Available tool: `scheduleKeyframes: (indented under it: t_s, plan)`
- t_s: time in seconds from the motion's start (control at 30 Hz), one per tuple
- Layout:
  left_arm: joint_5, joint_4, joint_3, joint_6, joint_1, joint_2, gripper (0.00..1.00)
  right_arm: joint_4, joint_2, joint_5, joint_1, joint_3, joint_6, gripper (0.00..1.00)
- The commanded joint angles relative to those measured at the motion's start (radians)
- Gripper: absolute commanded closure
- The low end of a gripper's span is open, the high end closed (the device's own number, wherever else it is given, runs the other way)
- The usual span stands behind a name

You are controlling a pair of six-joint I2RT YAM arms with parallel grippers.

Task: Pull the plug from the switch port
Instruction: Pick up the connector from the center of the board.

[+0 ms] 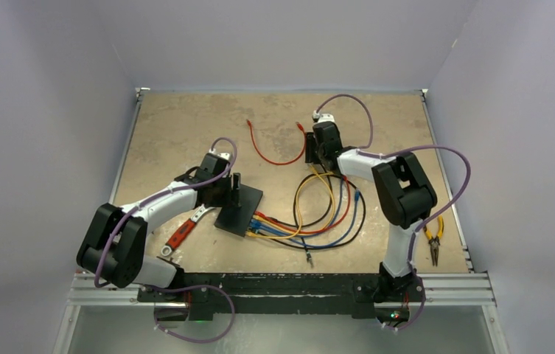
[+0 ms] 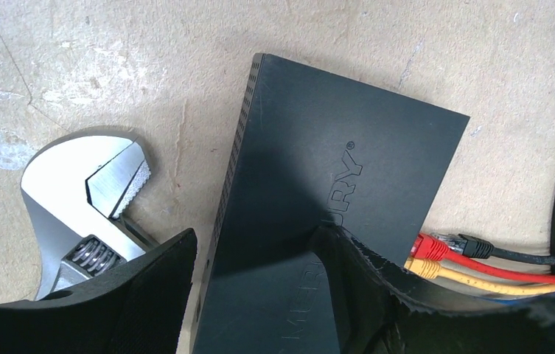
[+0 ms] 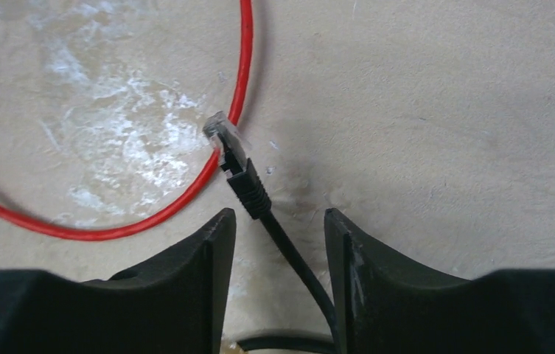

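Already clear of any port, the black-booted, clear-tipped cable plug (image 3: pixel 239 166) lies just ahead of the right gripper (image 3: pixel 278 217), whose fingers stand apart around its black cord (image 3: pixel 294 265); long axis slants far-left. The flat matte black switch (image 2: pixel 333 147) sits under the left gripper (image 2: pixel 256 236), not gripped

Soft, even light from above leaves the table (image 1: pixel 186 125) bright, with only faint, short shadows. In the left wrist view a broad dark shadow crosses the matte switch (image 2: pixel 377 147), while the adjustable wrench (image 2: pixel 53 184) glints on its polished head. The black plug (image 3: pixel 243 173) is sharp, though its clear tip is slightly blurred.
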Motion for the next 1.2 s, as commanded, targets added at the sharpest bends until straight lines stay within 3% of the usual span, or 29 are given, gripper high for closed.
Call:
scheduleKeyframes:
  t_s: [0.0, 0.2, 0.43, 1.17]
  plan:
    - [0.024, -0.014, -0.006, 0.026, -0.012, 0.025, 0.37, 0.006, 0.027, 0.067, -0.004, 0.075, -0.048, 0.52]
    - [0.026, -0.019, -0.004, 0.026, -0.016, 0.027, 0.37, -0.007, 0.047, 0.091, -0.014, 0.120, -0.058, 0.79]
    - [0.031, -0.021, -0.006, 0.027, -0.023, 0.031, 0.37, -0.028, -0.008, 0.140, -0.042, 0.148, -0.065, 1.00]
    - [0.023, -0.019, -0.007, 0.025, -0.043, 0.051, 0.38, -0.091, -0.268, 0.259, -0.110, 0.246, -0.101, 1.00]
